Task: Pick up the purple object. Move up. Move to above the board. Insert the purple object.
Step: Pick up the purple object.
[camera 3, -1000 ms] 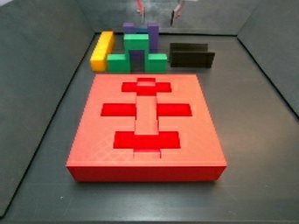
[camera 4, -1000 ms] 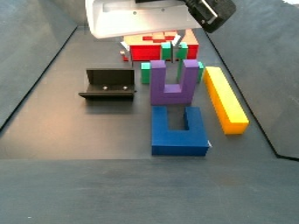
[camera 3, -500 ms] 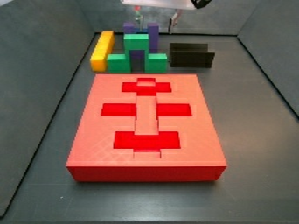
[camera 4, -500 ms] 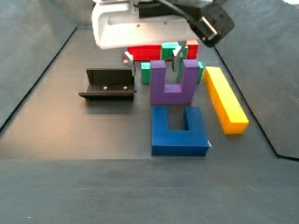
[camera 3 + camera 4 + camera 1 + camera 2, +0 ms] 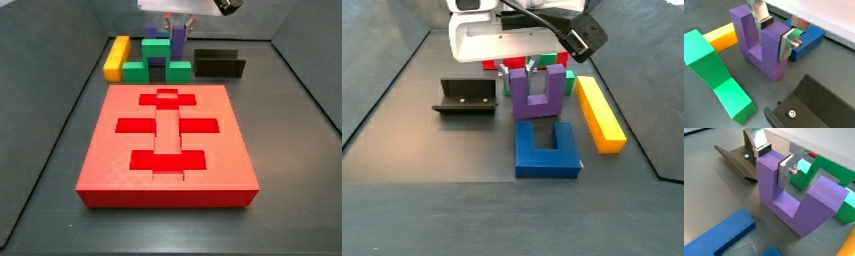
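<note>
Since half a second ago the tool [image 5: 537,70] has come down at the upper middle of a side view, and its fingers [image 5: 785,44] now straddle one arm of the purple object [image 5: 539,95]. Both wrist views show the silver plates on either side of that arm, seemingly touching it, though a firm clamp is hard to judge. That piece sits on the bench [image 5: 422,150] between the blue block [image 5: 548,150] and the green block [image 5: 714,75]. Lower centre in a side view lies the board [image 5: 167,140].
</note>
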